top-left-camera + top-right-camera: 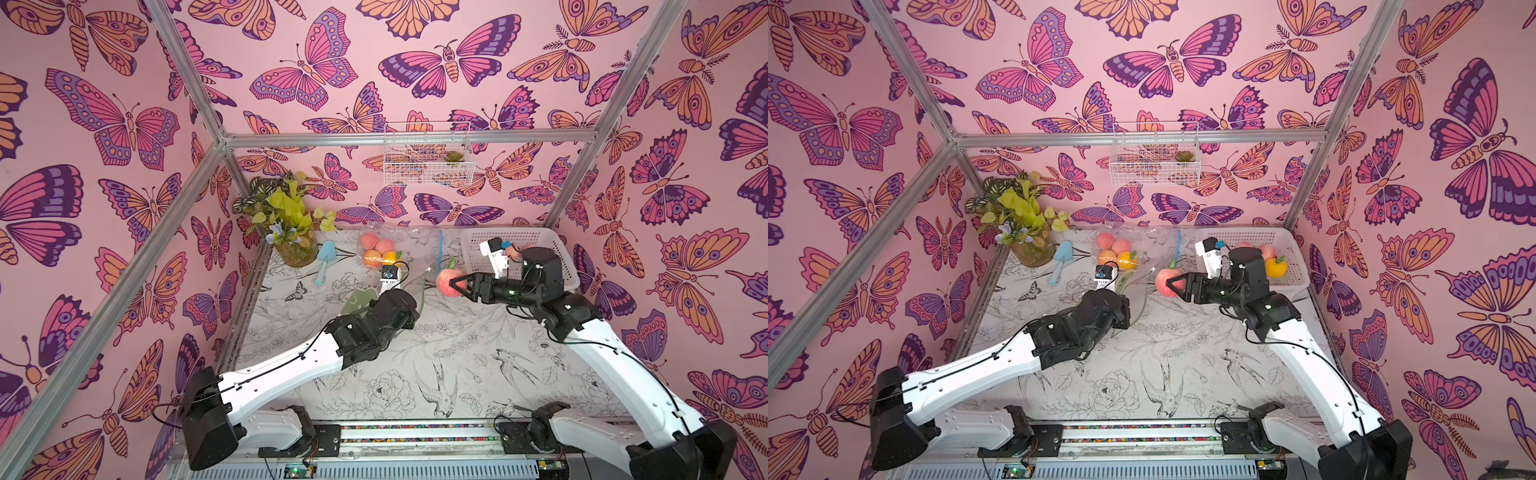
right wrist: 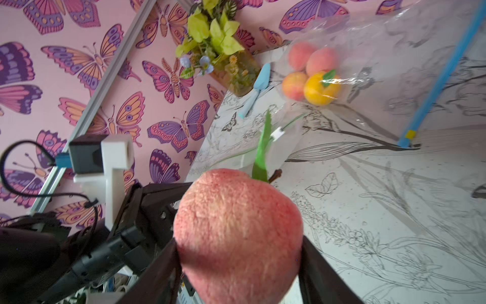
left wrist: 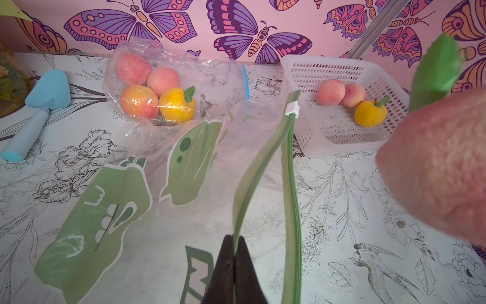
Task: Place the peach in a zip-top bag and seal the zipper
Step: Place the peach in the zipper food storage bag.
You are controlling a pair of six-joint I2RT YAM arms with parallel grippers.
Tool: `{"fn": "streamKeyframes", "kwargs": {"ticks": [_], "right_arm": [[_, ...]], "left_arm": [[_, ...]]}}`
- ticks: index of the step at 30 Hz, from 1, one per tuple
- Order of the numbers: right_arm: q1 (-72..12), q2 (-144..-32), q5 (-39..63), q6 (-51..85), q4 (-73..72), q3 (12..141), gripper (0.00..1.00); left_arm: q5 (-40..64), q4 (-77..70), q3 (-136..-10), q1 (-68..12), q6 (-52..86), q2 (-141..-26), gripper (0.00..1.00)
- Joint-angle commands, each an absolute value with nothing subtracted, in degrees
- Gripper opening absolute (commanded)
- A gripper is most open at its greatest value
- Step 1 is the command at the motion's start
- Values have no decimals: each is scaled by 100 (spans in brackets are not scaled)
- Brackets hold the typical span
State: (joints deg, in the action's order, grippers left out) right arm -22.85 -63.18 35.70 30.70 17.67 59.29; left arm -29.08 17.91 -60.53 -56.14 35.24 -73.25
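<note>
A pink peach (image 2: 236, 210) with a green leaf is clamped between the fingers of my right gripper (image 2: 239, 240) and hangs above the table in both top views (image 1: 445, 280) (image 1: 1167, 281). It sits just right of the zip-top bag (image 3: 184, 163), a clear bag with green prints and a green zipper (image 3: 292, 184). The bag's white slider (image 3: 292, 108) is at the far end. My left gripper (image 3: 234, 239) is shut on the near zipper lip (image 3: 259, 163) and lifts it off the other track, so the mouth gapes. The peach (image 3: 441, 168) looms at the mouth's right.
A second clear bag with a blue zipper (image 3: 246, 81) holds several fruits at the back. A white basket (image 3: 302, 65) at the back right holds two peaches and a yellow fruit. A blue trowel (image 3: 44, 100) and a plant vase (image 1: 293, 249) stand at the back left.
</note>
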Motion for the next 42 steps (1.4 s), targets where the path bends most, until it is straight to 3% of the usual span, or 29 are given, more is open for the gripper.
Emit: {"fn": "streamKeyframes", "kwargs": {"ticks": [1, 11, 25, 42], "right_arm": [[-2611, -6429, 3593, 3251, 1391, 5885, 62], [-3102, -7039, 3190, 3398, 1070, 5828, 62], [-3372, -7456, 2113, 2879, 1962, 6167, 63], [-3579, -7591, 2104, 2990, 1900, 6327, 64]], "left_arm": [[-2789, 1749, -6234, -5564, 3592, -7506, 0], [-2579, 1673, -6355, -5555, 3525, -7465, 0], [-1890, 879, -5904, -5555, 3314, -6991, 0], [-1714, 1213, -5932, -5555, 3358, -7233, 0]]}}
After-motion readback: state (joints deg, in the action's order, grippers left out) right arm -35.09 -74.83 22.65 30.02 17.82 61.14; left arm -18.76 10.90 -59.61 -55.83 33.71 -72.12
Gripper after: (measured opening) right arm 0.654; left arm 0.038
